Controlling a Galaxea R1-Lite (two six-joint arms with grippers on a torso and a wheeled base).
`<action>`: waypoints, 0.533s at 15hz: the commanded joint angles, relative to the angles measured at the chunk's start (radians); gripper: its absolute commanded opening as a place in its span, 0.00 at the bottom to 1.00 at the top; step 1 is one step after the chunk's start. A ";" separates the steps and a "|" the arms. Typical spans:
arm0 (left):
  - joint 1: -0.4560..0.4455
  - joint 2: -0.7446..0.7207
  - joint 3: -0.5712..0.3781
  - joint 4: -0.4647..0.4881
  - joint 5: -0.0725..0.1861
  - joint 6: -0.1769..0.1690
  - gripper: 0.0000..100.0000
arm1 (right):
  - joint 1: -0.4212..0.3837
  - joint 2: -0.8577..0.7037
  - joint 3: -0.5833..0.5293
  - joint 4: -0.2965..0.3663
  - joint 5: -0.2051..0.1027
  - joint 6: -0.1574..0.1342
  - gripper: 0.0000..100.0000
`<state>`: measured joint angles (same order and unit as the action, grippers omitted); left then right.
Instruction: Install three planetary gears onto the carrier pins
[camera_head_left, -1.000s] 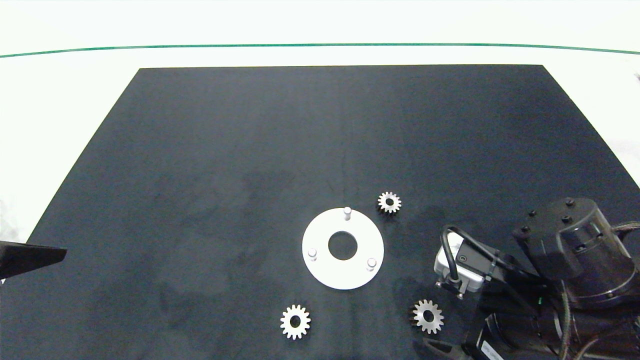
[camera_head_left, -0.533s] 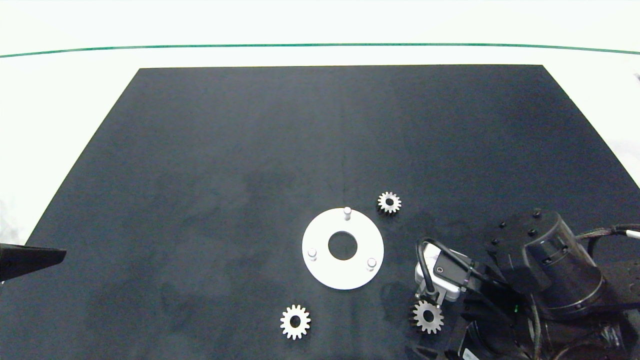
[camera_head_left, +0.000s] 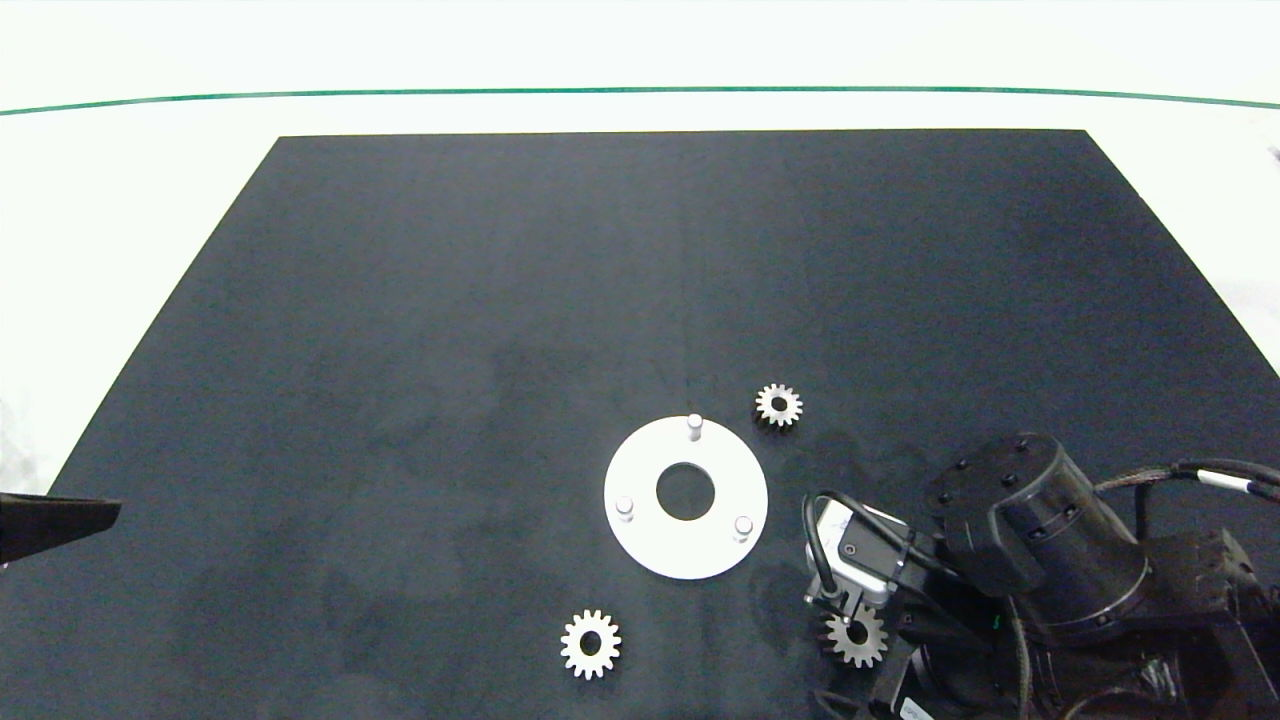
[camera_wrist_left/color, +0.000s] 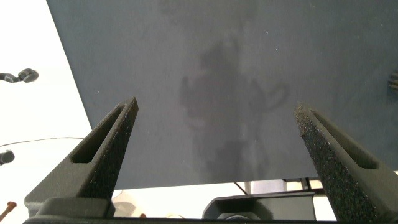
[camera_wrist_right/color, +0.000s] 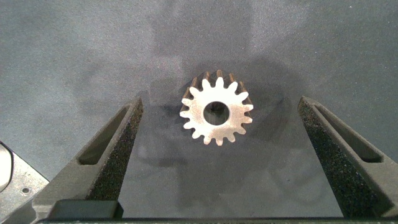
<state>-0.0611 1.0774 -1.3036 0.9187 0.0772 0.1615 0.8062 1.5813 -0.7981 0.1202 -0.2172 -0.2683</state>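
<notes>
Planetary gear (camera_wrist_right/color: 216, 115) lies flat between the right gripper's (camera_wrist_right/color: 217, 155) spread, empty fingers; left gripper (camera_wrist_left/color: 217, 155) idles, fingers spread.

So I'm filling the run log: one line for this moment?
right gripper: open, over small silvery spur gear | white disc's pins: bare | left gripper: idle, mat edge

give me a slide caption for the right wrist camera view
Open right gripper poised over a small metal gear lying flat on the black mat.
</notes>
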 joint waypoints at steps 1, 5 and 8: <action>-0.008 -0.010 0.000 0.005 0.001 0.000 1.00 | -0.001 0.013 0.002 0.001 -0.002 -0.002 1.00; -0.008 -0.011 0.000 0.005 0.001 0.000 1.00 | -0.001 0.014 0.002 0.001 -0.004 -0.002 1.00; -0.008 -0.017 0.001 0.005 0.001 0.000 1.00 | -0.005 0.014 0.003 0.001 -0.011 -0.003 1.00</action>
<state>-0.0691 1.0636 -1.3028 0.9183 0.0774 0.1611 0.8019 1.5981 -0.7955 0.1202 -0.2270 -0.2694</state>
